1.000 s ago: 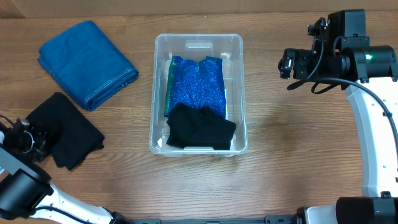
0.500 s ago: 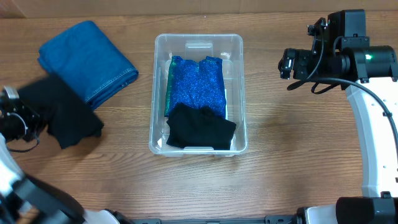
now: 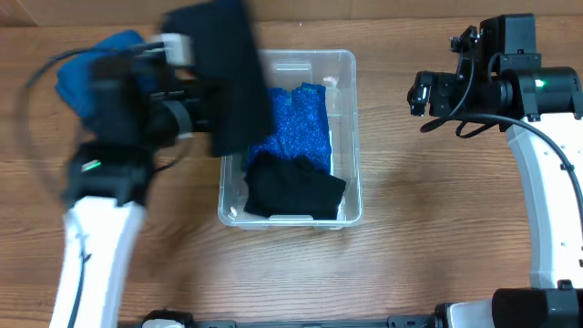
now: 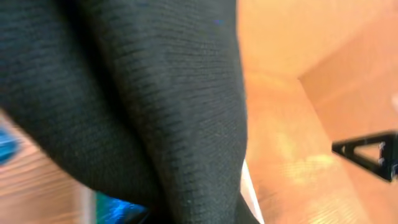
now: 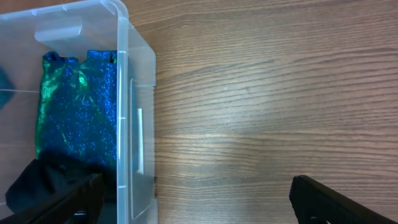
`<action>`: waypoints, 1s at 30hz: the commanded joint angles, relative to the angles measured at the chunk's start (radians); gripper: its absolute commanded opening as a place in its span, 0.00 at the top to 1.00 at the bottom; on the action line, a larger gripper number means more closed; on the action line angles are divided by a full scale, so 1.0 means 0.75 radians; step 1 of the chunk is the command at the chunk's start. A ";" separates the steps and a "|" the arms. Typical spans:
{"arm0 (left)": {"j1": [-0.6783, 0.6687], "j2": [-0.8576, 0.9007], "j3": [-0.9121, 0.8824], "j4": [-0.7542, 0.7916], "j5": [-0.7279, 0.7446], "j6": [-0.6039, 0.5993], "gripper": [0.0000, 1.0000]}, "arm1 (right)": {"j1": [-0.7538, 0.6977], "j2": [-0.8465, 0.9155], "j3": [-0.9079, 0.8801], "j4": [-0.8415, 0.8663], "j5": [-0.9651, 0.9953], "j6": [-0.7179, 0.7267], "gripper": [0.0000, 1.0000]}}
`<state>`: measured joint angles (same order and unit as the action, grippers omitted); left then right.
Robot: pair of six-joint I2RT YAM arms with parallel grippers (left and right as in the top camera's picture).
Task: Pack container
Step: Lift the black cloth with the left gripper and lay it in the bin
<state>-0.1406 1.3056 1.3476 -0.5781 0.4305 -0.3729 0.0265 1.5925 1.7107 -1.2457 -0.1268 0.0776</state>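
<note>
The clear container [image 3: 344, 66] stands mid-table and holds a sparkly blue cloth [image 3: 301, 128] with a folded black cloth [image 3: 293, 188] on its near end. My left gripper [image 3: 202, 117] is shut on another black cloth [image 3: 228, 73] and holds it raised over the container's left side. This cloth covers the left and middle of the left wrist view [image 4: 124, 93] and hides the fingers there. My right gripper [image 3: 421, 94] is open and empty above bare table right of the container. The container also shows in the right wrist view [image 5: 134, 81], left of the right gripper [image 5: 199, 199].
A folded blue denim cloth [image 3: 77, 77] lies at the back left, partly hidden by my left arm. Bare wooden table [image 3: 437, 219] lies right of the container and in front of it.
My left arm has swung from the table's left edge up and right, carrying the black cloth off the table to over the container's left side. The right arm has not moved.
</note>
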 commanded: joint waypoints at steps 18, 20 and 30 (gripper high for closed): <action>-0.430 0.693 0.016 0.457 -0.121 -0.188 0.96 | 0.000 -0.017 0.007 0.002 -0.007 0.003 0.00; -0.433 0.693 0.016 0.457 -0.121 -0.187 0.96 | 0.000 -0.017 0.007 0.002 -0.007 0.003 0.00; -0.424 0.693 0.016 0.288 -0.125 -0.429 0.96 | 0.000 -0.017 0.007 0.002 -0.007 0.003 0.00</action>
<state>-0.4568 1.8259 1.3468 -0.3412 0.3019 -0.5716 0.0269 1.5925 1.7107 -1.2488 -0.1272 0.0784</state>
